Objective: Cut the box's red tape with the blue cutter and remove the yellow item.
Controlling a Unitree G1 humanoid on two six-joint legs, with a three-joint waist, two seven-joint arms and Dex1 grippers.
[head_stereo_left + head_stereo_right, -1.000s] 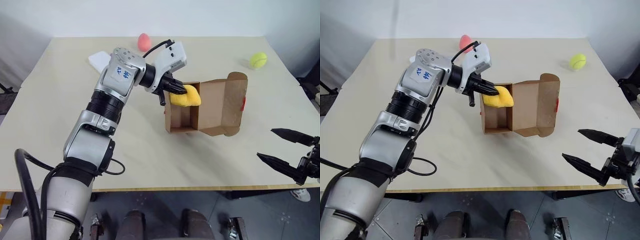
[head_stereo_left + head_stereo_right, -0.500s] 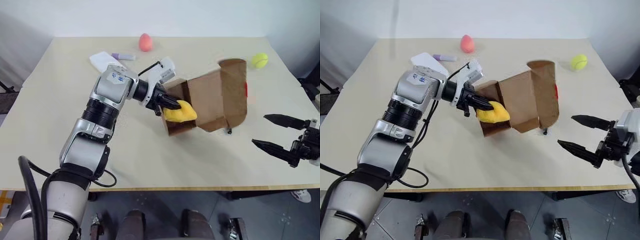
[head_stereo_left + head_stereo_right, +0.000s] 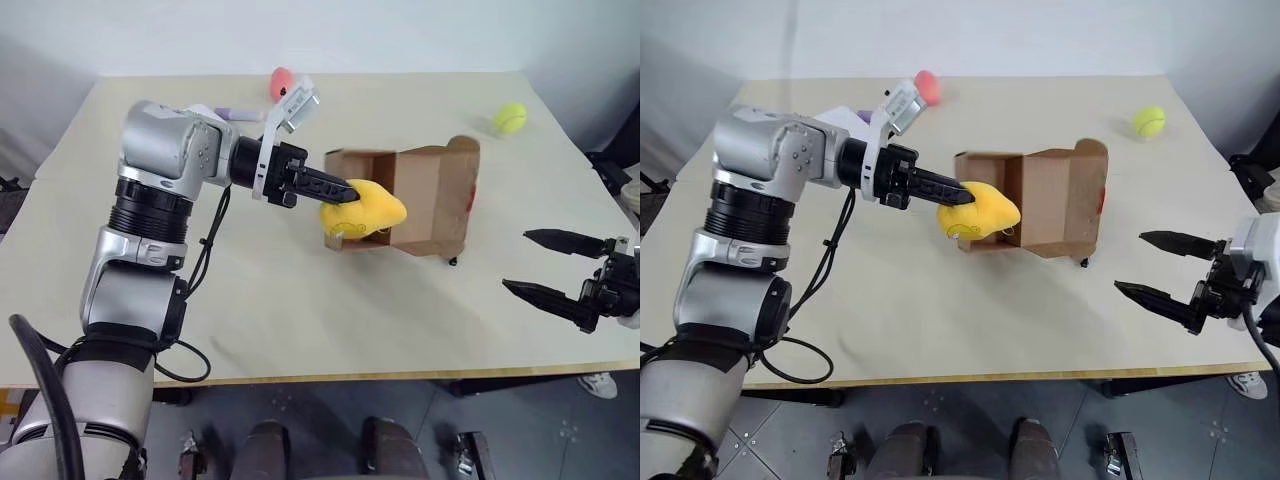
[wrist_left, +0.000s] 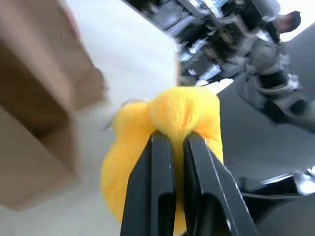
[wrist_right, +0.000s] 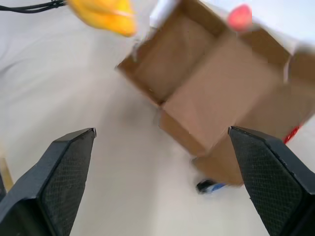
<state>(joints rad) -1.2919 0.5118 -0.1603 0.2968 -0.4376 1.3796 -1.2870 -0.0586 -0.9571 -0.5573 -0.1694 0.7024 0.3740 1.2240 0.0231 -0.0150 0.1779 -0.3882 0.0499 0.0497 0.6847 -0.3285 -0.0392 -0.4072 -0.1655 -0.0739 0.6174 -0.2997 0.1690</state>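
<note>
Soft yellow-orange lump [image 3: 363, 208] clenched in my left jaws [image 3: 347, 192], clear of open brown cardboard box [image 3: 420, 200]; right jaws [image 3: 545, 266] spread wide, empty, w/ nothing to grip.

Yellow item [image 3: 364, 206] beside open box [image 3: 420, 200]

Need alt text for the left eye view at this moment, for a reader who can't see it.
The left pincer is shut on a soft yellow lump, holding it just outside the open brown cardboard box on a pale wooden table. The right pincer hangs open near the table's right edge. A yellow-green tennis ball lies at the far right.
</note>
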